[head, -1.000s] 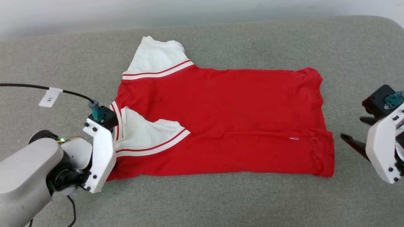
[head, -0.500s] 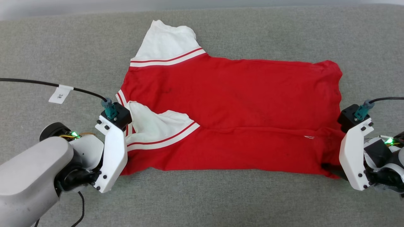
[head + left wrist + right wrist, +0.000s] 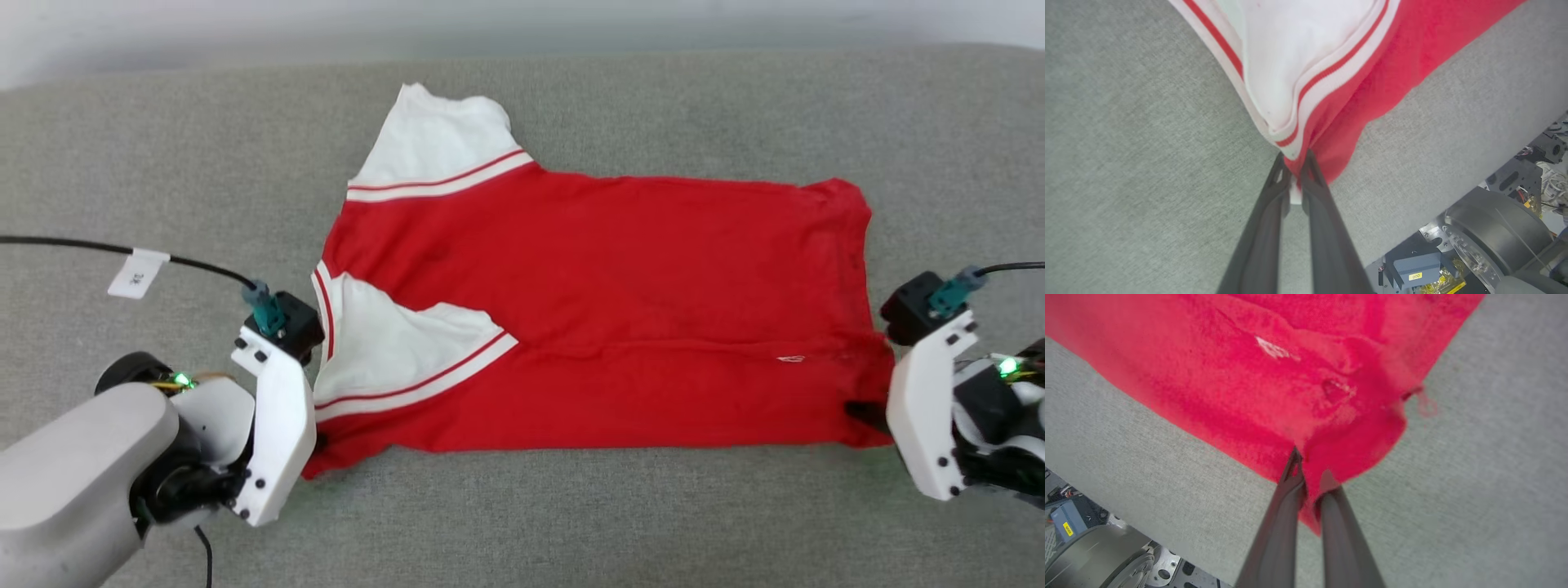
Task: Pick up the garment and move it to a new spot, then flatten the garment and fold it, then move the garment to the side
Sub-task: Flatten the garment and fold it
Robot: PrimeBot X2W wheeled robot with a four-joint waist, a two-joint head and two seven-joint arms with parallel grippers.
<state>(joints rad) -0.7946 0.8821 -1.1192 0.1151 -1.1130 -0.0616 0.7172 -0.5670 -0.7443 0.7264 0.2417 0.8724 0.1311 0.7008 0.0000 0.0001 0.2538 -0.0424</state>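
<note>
The garment, a red T-shirt with white sleeves, lies spread on the grey padded surface. Its near long edge is folded over, with one white sleeve lying on top. The other sleeve sticks out at the back. My left gripper is shut on the garment's near left corner; in the left wrist view the left gripper pinches red cloth and striped trim. My right gripper is shut on the near right hem corner, and in the right wrist view the right gripper has cloth draped over one finger.
A black cable with a white tag runs over the surface at the left. The surface's front edge shows in both wrist views, with the robot's base and a grey box below it. A pale wall lies behind.
The right gripper, open off to the right a second ago, came in and shut on the near right corner. The left stays shut on its corner. The camera shifted.
</note>
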